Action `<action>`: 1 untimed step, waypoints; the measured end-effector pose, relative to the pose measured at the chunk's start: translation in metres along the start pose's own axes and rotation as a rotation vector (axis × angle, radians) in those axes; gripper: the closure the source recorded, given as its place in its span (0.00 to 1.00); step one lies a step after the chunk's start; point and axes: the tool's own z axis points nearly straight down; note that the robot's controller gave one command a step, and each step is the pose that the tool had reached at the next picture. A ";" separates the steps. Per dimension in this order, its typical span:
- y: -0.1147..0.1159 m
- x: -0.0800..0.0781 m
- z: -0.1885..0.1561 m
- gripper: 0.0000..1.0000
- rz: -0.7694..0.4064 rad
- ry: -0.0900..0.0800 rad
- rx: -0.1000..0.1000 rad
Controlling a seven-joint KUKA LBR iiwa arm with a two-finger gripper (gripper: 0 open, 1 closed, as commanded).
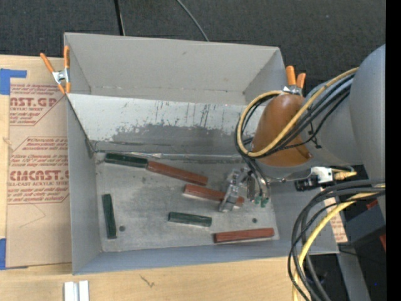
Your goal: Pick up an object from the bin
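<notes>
Grey bin (169,68), contents:
- upright green bar (109,216), 9 o'clock
- slanted green bar (126,160), 10 o'clock
- long red-brown bar (176,170), 12 o'clock
- low green bar (190,219), 6 o'clock
- central red-brown bar (202,192), with the hand (234,197) at its 3 o'clock end; whether the hand is open or closed cannot be told
- bottom red-brown bar (244,235), 5 o'clock

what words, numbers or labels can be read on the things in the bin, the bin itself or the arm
No text can be read on any of them.
On the red-brown bars: no marking.
On the dark green bars: no marking.
On the grey metal bin: scuffs, no lettering.
On the arm's orange cover and end effector: no legible label.
</notes>
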 end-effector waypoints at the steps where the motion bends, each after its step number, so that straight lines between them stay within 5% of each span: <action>1: -0.040 0.000 -0.178 1.00 -0.038 -0.008 -0.001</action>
